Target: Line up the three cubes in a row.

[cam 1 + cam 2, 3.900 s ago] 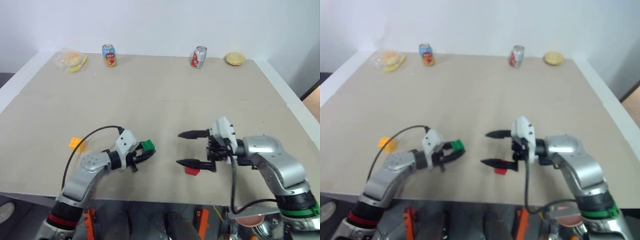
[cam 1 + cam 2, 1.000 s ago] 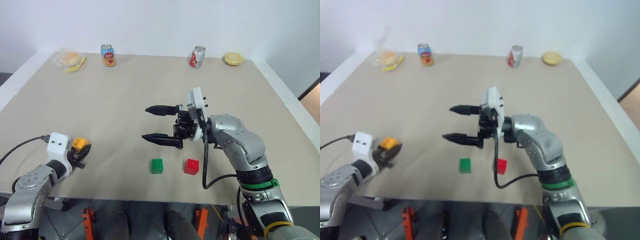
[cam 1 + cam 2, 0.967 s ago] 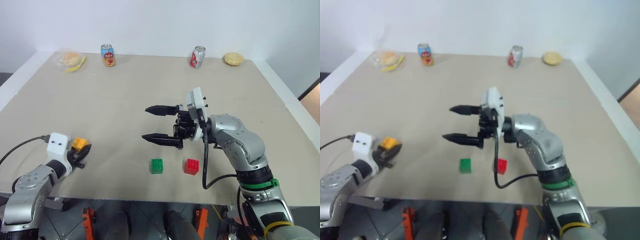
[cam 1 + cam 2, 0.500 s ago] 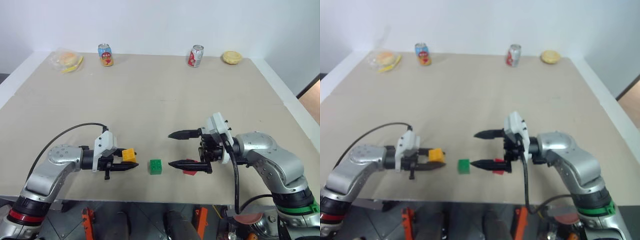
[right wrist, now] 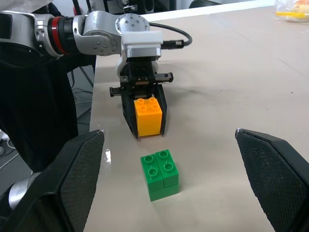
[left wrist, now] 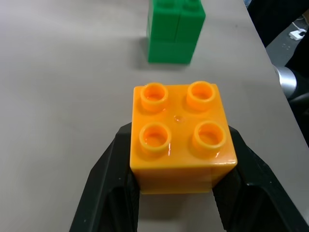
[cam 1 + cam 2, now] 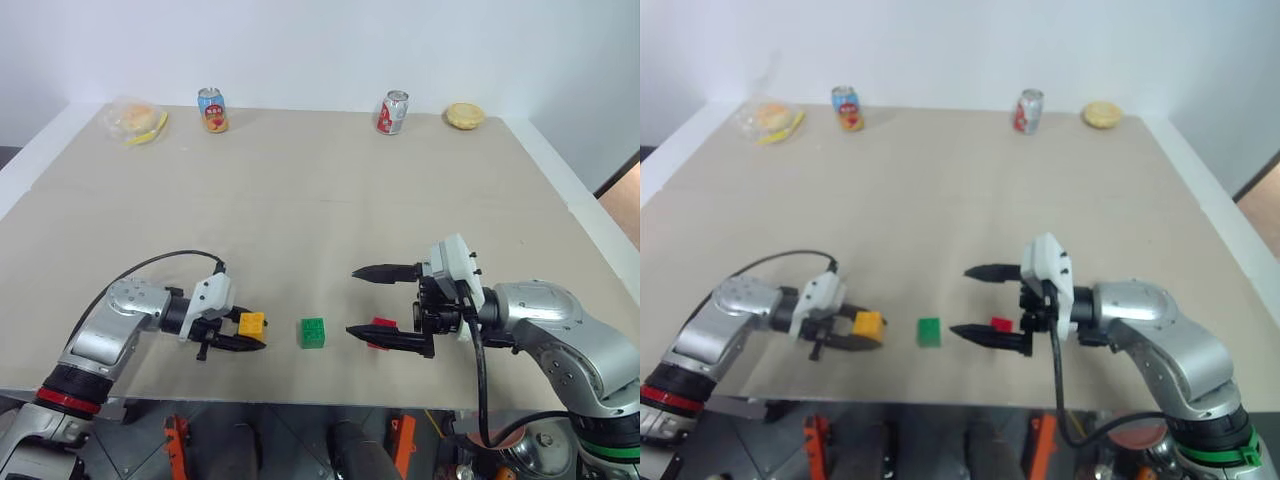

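Note:
The yellow-orange cube (image 7: pixel 250 324) is low over the table near its front edge, studs up, with my left gripper (image 7: pixel 252 331) shut on its two sides. In the left wrist view the black fingers (image 6: pixel 109 180) clamp this cube (image 6: pixel 181 137), and the green cube (image 6: pixel 175 31) lies just beyond it. The green cube (image 7: pixel 312 333) stands free on the table, a short gap to the right of the held one. The red cube (image 7: pixel 380 327) sits further right, partly hidden behind the lower finger of my right gripper (image 7: pixel 353 301). That gripper is open and holds nothing.
Along the far edge stand a blue-orange can (image 7: pixel 211 110) and a red can (image 7: pixel 391 113), with a bagged food item (image 7: pixel 135 120) at far left and a round yellowish food item (image 7: pixel 465 115) at far right. The cubes lie close to the table's front edge (image 7: pixel 300 383).
My left gripper has carried the yellow-orange cube from the table's left side rightward to beside the green cube. My right gripper has drawn back and down, to just above the red cube.

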